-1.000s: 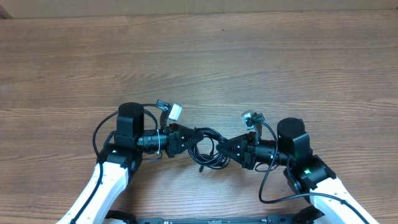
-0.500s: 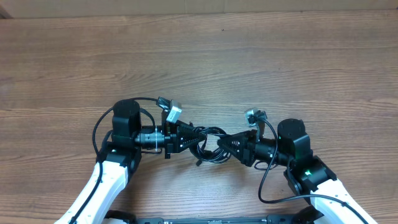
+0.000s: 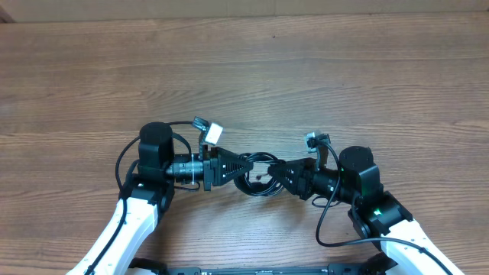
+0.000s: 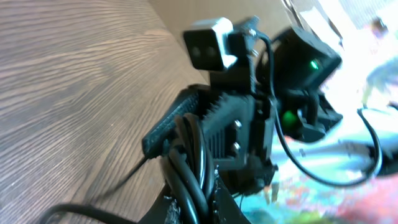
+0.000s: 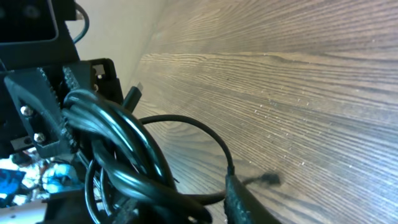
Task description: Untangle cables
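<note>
The cables (image 3: pixel 256 183) are thin black cords bunched into one small coil between my two grippers. My left gripper (image 3: pixel 243 166) is shut on several strands of the coil (image 4: pixel 186 180) and holds it well above the table. My right gripper (image 3: pixel 276 174) faces it from the right, almost touching. Its fingers are open around the coil's right side (image 5: pixel 124 155), and bare wood shows between the bundle and its right finger (image 5: pixel 242 199). One thin strand (image 5: pixel 205 134) loops out over the table. A plug tip (image 5: pixel 132 94) sticks up behind the coil.
The wooden table (image 3: pixel 306 76) stretches away beyond both arms. Thicker black cords (image 3: pixel 121 160) wired to the arms loop beside the left arm and the right arm (image 3: pixel 325 225). The wrist cameras (image 3: pixel 212 134) (image 3: pixel 313 140) sit above the grippers.
My left gripper has lifted the coil slightly. My right gripper has stayed at the coil and has begun to open.
</note>
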